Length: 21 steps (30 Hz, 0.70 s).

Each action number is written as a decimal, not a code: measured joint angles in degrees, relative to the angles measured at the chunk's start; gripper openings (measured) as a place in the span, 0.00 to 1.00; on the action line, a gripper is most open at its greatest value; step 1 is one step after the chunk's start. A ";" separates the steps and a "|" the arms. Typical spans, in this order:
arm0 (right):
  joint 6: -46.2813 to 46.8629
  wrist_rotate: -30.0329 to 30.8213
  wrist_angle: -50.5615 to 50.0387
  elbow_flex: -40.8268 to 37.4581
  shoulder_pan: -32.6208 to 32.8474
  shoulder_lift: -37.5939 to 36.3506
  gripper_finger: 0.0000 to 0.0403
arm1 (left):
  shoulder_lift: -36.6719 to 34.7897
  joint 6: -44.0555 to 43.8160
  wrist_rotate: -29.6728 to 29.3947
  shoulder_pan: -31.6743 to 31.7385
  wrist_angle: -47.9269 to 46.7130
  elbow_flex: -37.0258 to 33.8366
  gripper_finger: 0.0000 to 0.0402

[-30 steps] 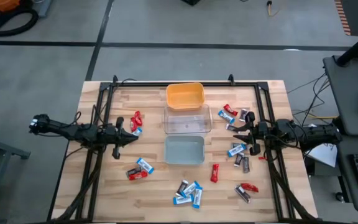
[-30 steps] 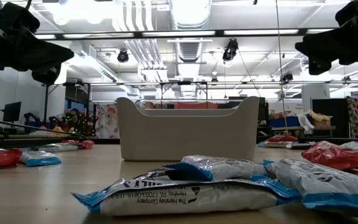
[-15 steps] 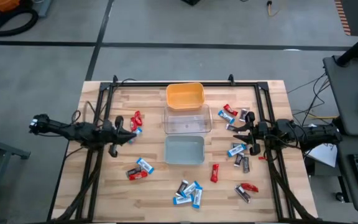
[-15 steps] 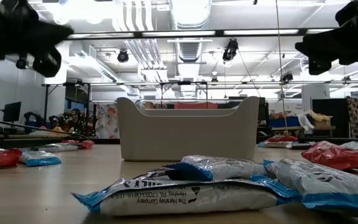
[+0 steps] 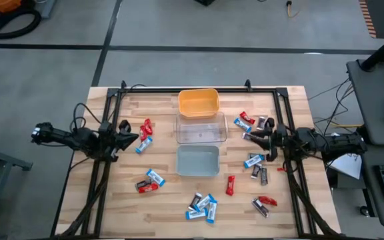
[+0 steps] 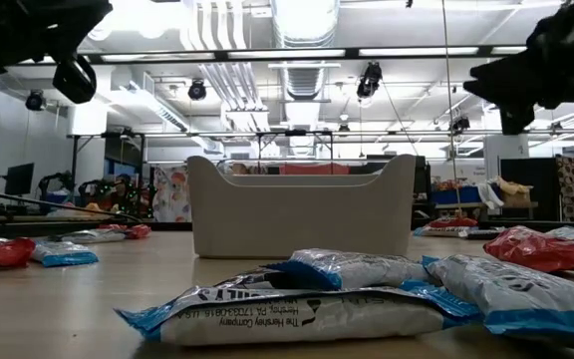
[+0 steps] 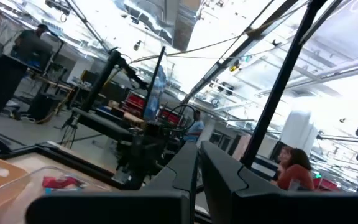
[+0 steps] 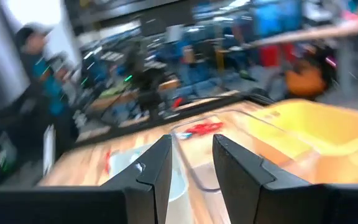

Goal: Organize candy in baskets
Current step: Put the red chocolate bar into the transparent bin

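Left gripper (image 5: 127,138): raised off the table near its left edge, fingers pressed together, holding nothing. Its own wrist view shows the two dark fingers (image 7: 185,171) meeting at the tips. Just ahead of it lie two red bars (image 5: 145,126) and a blue-and-white bar (image 5: 143,145); farther off, toward the table's front, a red, blue-and-white and dark trio (image 5: 149,181).

Right gripper (image 5: 264,137): held at the table's right side, fingers (image 8: 157,165) parted with a narrow gap and nothing visible between them. Close around its tips lies a cluster of candy (image 5: 253,123) in red, blue-and-white and dark wrappers. More bars (image 5: 256,163) sit beside and just behind it; a lone red bar (image 5: 231,185) lies farther forward.

Baskets: three in a column between the two grippers. Yellow-orange basket (image 5: 198,103) at the far end, clear basket (image 5: 201,128) in the middle, pale grey-blue basket (image 5: 198,161) nearest the table's front. All three appear empty from above, though the clear one is hard to read.

Remaining candy: a blue-and-white group (image 5: 203,205) at the front edge, well clear of both grippers; a red and dark pair (image 5: 263,203) at the front right.

Wooden table (image 5: 112,200): carries all of the above.
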 joint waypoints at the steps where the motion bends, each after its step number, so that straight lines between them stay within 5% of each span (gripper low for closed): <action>1: 3.37 2.47 -0.13 -0.01 0.00 0.00 0.27 | 0.00 0.04 -0.01 0.00 -0.01 0.00 0.01; 7: 20.75 17.73 -0.56 -0.02 -0.02 0.33 0.27 | 0.30 0.08 -0.03 0.00 -0.06 0.00 0.01; 21: 21.61 15.47 0.25 0.13 -0.09 0.35 0.27 | 1.36 2.78 -0.12 0.00 0.09 0.00 0.01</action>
